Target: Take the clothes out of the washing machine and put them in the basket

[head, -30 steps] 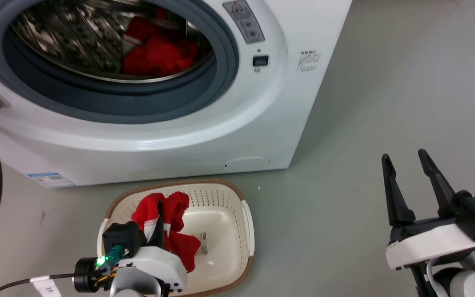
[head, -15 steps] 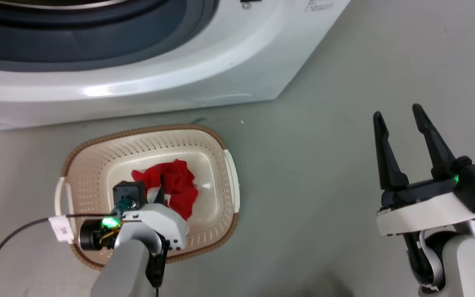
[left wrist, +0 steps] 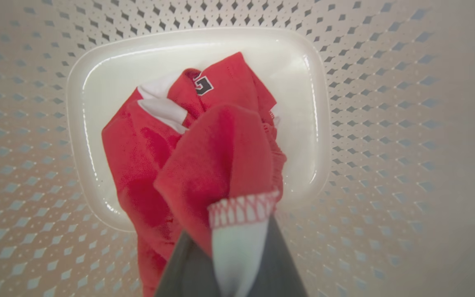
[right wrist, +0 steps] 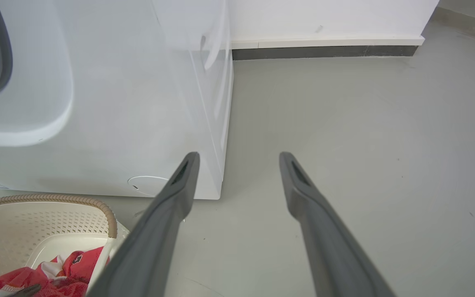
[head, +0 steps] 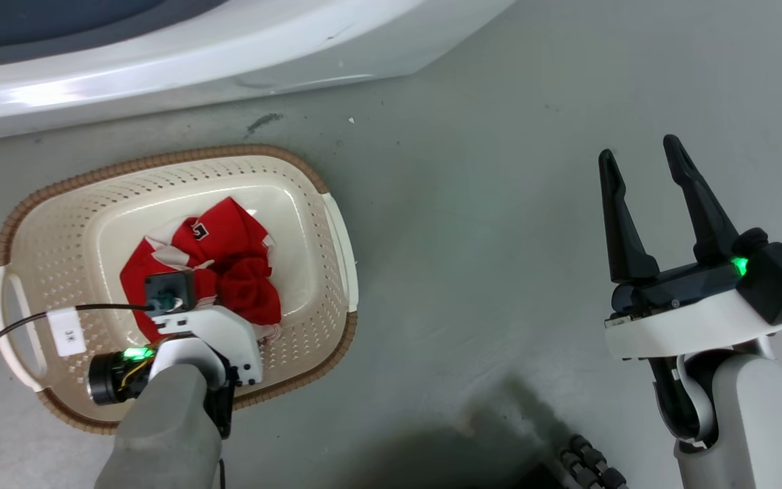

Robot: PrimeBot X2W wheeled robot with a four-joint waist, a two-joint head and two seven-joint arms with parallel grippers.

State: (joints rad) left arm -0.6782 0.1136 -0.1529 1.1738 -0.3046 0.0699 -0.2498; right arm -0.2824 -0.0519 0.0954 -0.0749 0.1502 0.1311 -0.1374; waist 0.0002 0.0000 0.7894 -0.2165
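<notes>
The cream basket (head: 160, 157) sits on the floor just in front of the white washing machine (head: 228, 41). Red clothes (head: 228, 244) with white trim lie bunched on its bottom. My left wrist (head: 208, 333) hangs over the basket, pointing down into it. In the left wrist view my left gripper (left wrist: 237, 222) is shut on a red fold of the clothes (left wrist: 204, 152) with a white-trimmed hem, low inside the basket's perforated wall (left wrist: 386, 103). My right gripper (head: 640, 149) stands open and holds nothing, over bare floor right of the basket. Its wrist view shows the open right gripper (right wrist: 239, 156), the machine's corner (right wrist: 118, 103), the basket rim (right wrist: 56, 200) and the clothes (right wrist: 68, 268).
Grey floor (head: 486, 204) spreads right of the basket and the machine. A black cable with a white tag (head: 65, 331) runs from my left wrist across the basket's left handle. A wall with a dark baseboard (right wrist: 324, 51) stands behind the machine.
The head camera has tilted down, so the machine slid up the picture. My left gripper has lowered the red garment deeper into the basket. The right gripper stays open.
</notes>
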